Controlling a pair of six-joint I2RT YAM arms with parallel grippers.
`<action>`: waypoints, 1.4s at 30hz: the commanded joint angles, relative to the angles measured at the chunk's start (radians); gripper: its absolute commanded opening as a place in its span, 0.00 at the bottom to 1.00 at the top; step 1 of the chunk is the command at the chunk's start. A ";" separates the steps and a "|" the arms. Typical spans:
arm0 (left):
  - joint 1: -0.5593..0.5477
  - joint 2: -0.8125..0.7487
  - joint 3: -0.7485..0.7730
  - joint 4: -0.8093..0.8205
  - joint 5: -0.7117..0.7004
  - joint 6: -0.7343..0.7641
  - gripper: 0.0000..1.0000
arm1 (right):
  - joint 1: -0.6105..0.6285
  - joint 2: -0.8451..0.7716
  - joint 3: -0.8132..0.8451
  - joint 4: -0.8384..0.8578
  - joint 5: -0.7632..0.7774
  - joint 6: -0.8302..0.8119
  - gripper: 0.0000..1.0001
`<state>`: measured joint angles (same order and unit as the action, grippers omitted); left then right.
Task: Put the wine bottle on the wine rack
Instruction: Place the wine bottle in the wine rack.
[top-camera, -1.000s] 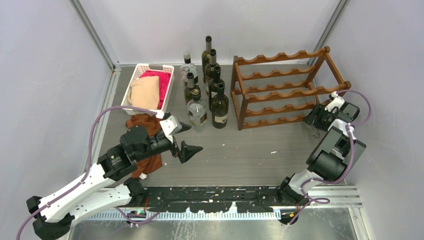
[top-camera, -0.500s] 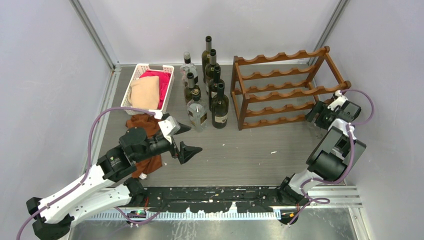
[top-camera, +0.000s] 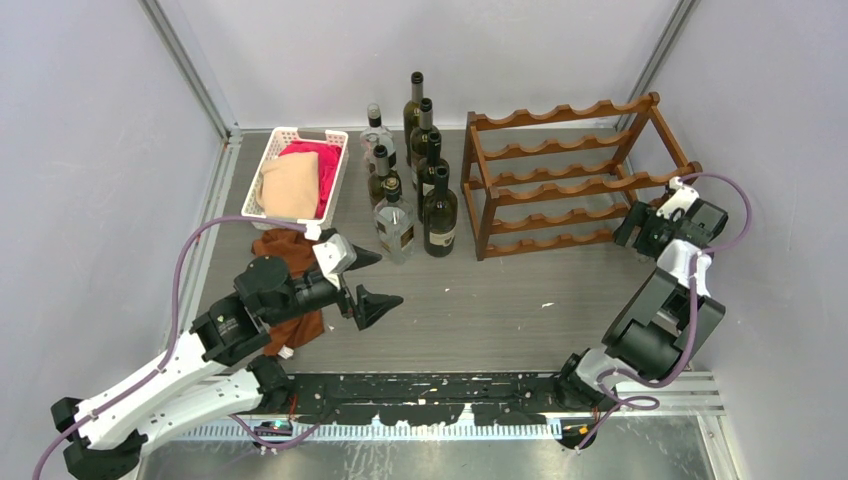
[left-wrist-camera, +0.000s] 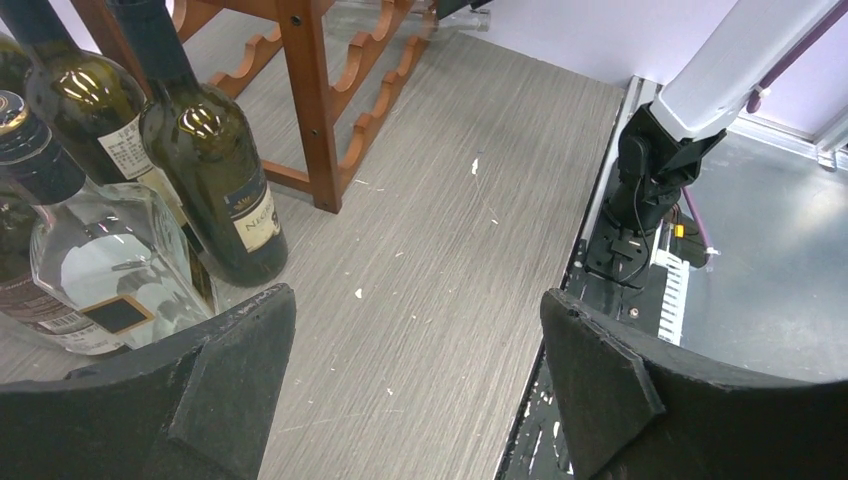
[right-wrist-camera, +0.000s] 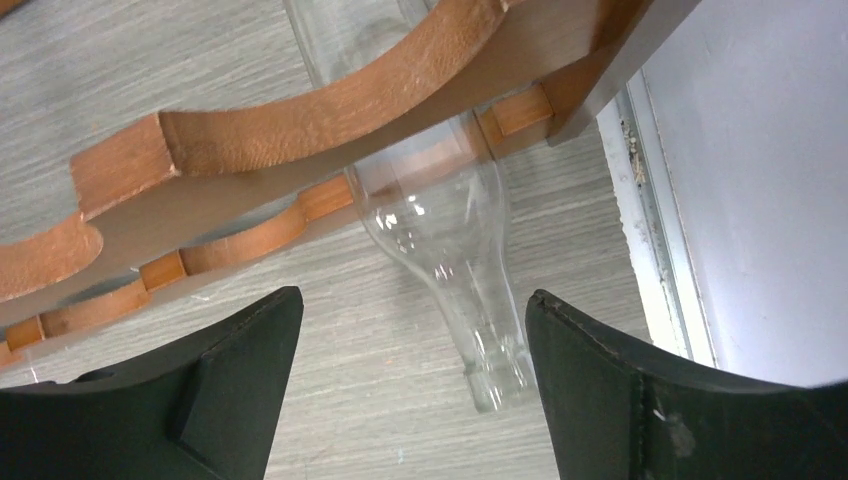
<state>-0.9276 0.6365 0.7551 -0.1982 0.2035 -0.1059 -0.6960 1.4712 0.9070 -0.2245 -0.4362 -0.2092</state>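
The reddish-brown wine rack (top-camera: 575, 175) stands at the back right. In the right wrist view a clear glass wine bottle (right-wrist-camera: 440, 230) lies on its side in the rack's low tier, under a scalloped rail (right-wrist-camera: 300, 130). Its neck sticks out toward me, just above the table. My right gripper (right-wrist-camera: 415, 390) is open, with the neck between its fingers and not touched; from above it (top-camera: 640, 225) is at the rack's right end. My left gripper (top-camera: 368, 280) is open and empty over the table, in front of the standing bottles (top-camera: 410, 180).
A dark green bottle (left-wrist-camera: 215, 170) and a clear labelled bottle (left-wrist-camera: 100, 260) stand closest to my left gripper. A white basket (top-camera: 295, 180) with cloths is at the back left. A brown cloth (top-camera: 290, 250) lies by the left arm. The right wall is close to the right gripper.
My right gripper has risen a little and opened wider at the rack's right end. The left gripper has shifted slightly to the left, still open.
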 joint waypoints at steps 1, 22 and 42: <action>0.003 -0.022 0.009 0.054 0.019 -0.011 0.91 | -0.021 -0.075 0.049 -0.061 0.004 -0.061 0.88; 0.003 -0.164 -0.073 0.047 0.008 -0.131 0.87 | -0.082 -0.048 0.175 -0.431 -0.016 -0.431 0.73; 0.003 -0.100 -0.098 0.113 0.000 -0.203 0.84 | -0.046 0.166 0.275 -0.396 -0.030 -0.557 0.57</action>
<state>-0.9272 0.5289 0.6407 -0.1623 0.2016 -0.2928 -0.7582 1.6352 1.1416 -0.6460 -0.4320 -0.7322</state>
